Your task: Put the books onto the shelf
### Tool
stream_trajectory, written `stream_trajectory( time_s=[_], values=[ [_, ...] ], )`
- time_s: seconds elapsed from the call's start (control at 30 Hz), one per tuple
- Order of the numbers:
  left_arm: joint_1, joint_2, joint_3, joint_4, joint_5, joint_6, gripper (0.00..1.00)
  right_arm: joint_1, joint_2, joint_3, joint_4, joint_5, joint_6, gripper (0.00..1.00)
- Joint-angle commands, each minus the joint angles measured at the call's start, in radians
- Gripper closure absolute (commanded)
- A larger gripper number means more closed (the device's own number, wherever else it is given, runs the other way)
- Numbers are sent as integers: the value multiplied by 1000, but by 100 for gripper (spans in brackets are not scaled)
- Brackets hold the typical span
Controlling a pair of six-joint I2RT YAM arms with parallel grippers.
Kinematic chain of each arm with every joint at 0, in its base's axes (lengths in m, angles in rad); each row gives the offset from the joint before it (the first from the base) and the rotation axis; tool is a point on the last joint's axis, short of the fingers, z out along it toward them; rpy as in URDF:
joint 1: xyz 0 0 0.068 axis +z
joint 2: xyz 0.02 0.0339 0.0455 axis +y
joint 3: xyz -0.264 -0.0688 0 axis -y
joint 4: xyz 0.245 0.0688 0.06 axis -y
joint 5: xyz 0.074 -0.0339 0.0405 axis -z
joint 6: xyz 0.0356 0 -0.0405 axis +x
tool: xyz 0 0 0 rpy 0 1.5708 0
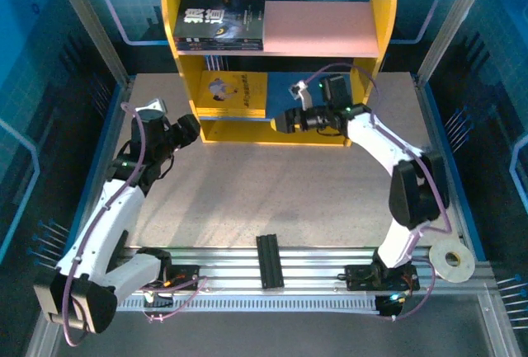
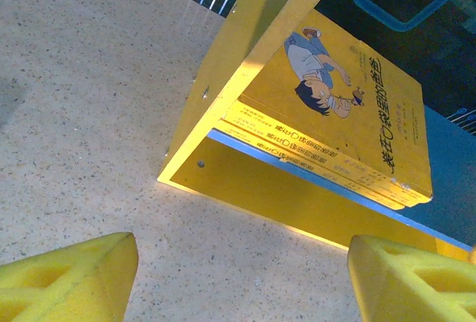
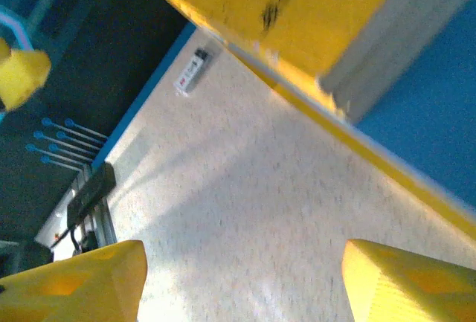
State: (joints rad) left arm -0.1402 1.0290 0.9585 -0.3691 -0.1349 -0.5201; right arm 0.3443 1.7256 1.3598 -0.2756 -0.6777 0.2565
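Closest to us in the left wrist view are the two yellow foam fingers point(image 2: 67, 277) of the left gripper point(image 2: 242, 285). They are spread wide with nothing between them but speckled table point(image 2: 97, 114). The right gripper point(image 3: 242, 285) looks the same from its own wrist: pads apart, bare tabletop in the gap.

From above, we see the shelf point(image 1: 384, 19) standing at the far edge of the table, midway between the side walls. The widest open ground is the bare surface between the arms, from the shelf's front down to the rail at the near edge. A black bar point(image 1: 270, 260) lies on that rail, and a tape roll point(image 1: 450, 263) sits at its right end. A small white-and-black card point(image 3: 191, 73) lies by the table's blue border.

The dark books point(image 1: 223, 23) lie stacked at the left end of the pink upper board point(image 1: 318, 27), which is bare to their right. The yellow books point(image 1: 233, 95) lie stacked at the left end of the blue lower board point(image 2: 297, 169).

In the overhead view the left gripper hovers near the shelf's lower left corner, apart from it, with the yellow books beyond the side panel. The right gripper sits just before the lower tier, pointing left, near the right edge of the yellow books. We cannot tell whether it touches the shelf.
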Motion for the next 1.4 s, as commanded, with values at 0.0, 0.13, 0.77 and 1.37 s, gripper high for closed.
stream_trajectory(
  time_s=[0.0, 0.13, 0.77, 1.37],
  values=[
    [10, -23, -25, 15, 1, 26, 24, 2, -146, -143, 18, 119, -11, 28],
    [10, -24, -6, 15, -10, 49, 22, -9, -320, -302, 6, 217, -1, 23],
    [22, 50, 231, -129, -79, 201, 1, -247, -774, -447, -205, 375, -9, 0],
    [82, 129, -140, 182, -199, 191, 1, -401, -965, -801, 237, 670, -21, 0]
  ],
)
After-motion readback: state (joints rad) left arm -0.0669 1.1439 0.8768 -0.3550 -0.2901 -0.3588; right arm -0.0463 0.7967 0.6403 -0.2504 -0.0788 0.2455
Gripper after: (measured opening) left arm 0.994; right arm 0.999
